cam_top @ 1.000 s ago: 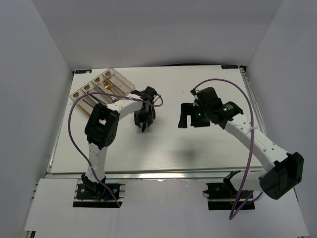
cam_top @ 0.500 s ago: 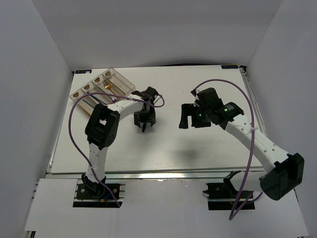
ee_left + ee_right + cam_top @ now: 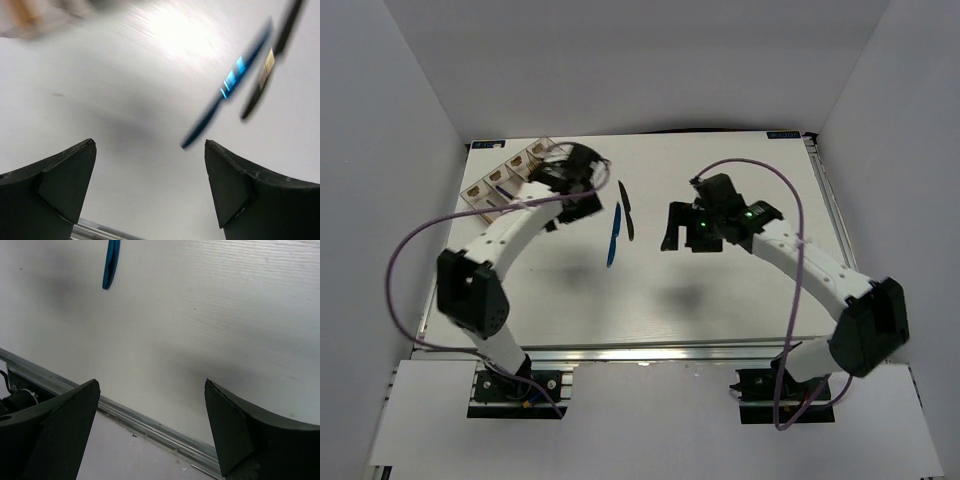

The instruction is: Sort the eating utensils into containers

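Note:
A blue knife [image 3: 613, 235] and a black knife [image 3: 625, 209] lie side by side on the white table, mid-table. Both show blurred in the left wrist view: blue knife [image 3: 227, 85], black knife [image 3: 262, 70]. The blue knife's tip shows in the right wrist view [image 3: 111, 262]. The clear organiser tray [image 3: 500, 182] stands at the back left, mostly hidden by my left arm. My left gripper [image 3: 582, 190] is open and empty, between the tray and the knives. My right gripper [image 3: 678, 228] is open and empty, right of the knives.
The table's near edge has a metal rail [image 3: 145, 422]. White walls enclose the table on three sides. Tan labels [image 3: 485, 183] show at the tray's left end.
The left arm has swung back and left toward the tray, uncovering the two knives. The right gripper has moved a little left.

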Robot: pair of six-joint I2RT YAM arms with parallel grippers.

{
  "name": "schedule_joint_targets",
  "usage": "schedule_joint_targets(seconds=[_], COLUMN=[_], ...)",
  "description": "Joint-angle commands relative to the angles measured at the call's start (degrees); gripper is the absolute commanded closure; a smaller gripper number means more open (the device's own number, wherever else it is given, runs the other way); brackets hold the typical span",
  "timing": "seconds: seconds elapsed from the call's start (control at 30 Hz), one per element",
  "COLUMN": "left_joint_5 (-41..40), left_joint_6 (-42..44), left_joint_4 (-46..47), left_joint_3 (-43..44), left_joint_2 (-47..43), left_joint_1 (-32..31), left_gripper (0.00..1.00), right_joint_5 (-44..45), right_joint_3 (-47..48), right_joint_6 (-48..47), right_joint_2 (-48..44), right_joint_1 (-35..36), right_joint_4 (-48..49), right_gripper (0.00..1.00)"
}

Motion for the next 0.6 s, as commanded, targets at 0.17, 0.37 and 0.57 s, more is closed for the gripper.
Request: schedule_joint_targets(seconds=[0.17, 0.37, 0.57], left_joint_5=[-20.76, -12.00, -0.48], left_joint_6=[-12.58, -9.50, -6.88], left_joint_4=[-14.75, -8.16, -2.01], left_joint_3=[-5.06, -19.00, -29.32], left_joint_2=[-23.41, -37.39, -45.83], left_joint_1=[15.30, 15.30, 15.30], left_gripper=[0.02, 0.02, 0.02], right_joint_5=[22.63, 26.10, 26.10], right_joint_3=[24.11, 46.44, 59.91], right_joint_6=[14.42, 18.21, 19.35], right_joint_2=[30.19, 49.04, 61.09], right_joint_1=[14.48, 18.01, 18.63], right_joint_4=[-5.91, -14.53, -19.99], right_gripper=[0.11, 0.15, 0.30])
